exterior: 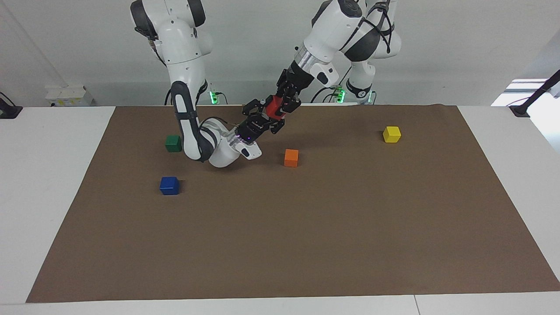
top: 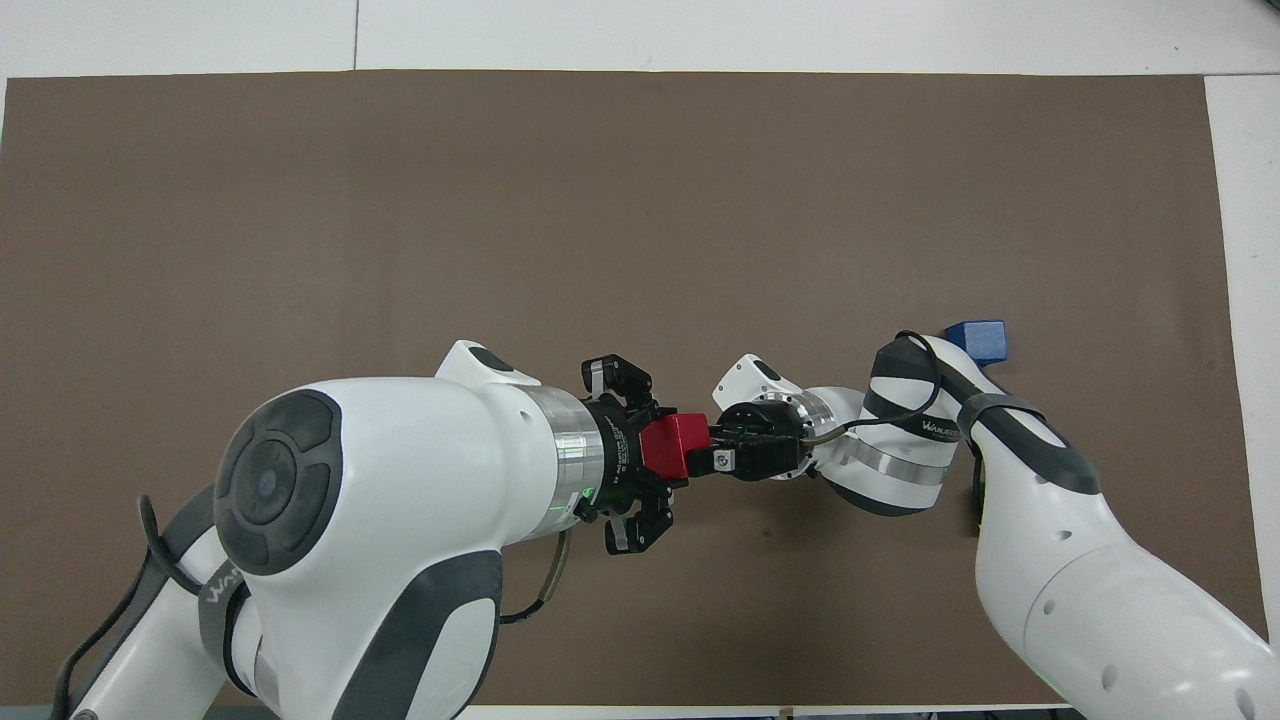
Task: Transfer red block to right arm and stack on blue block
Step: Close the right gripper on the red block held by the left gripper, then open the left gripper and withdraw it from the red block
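It looked like a robotics lab. Two white arms (exterior: pixel 192 87) were mounted at twelve o'clock of a white table (exterior: pixel 48 175) under a brown mat (exterior: pixel 280 245), bare white wall (exterior: pixel 437 43) around.
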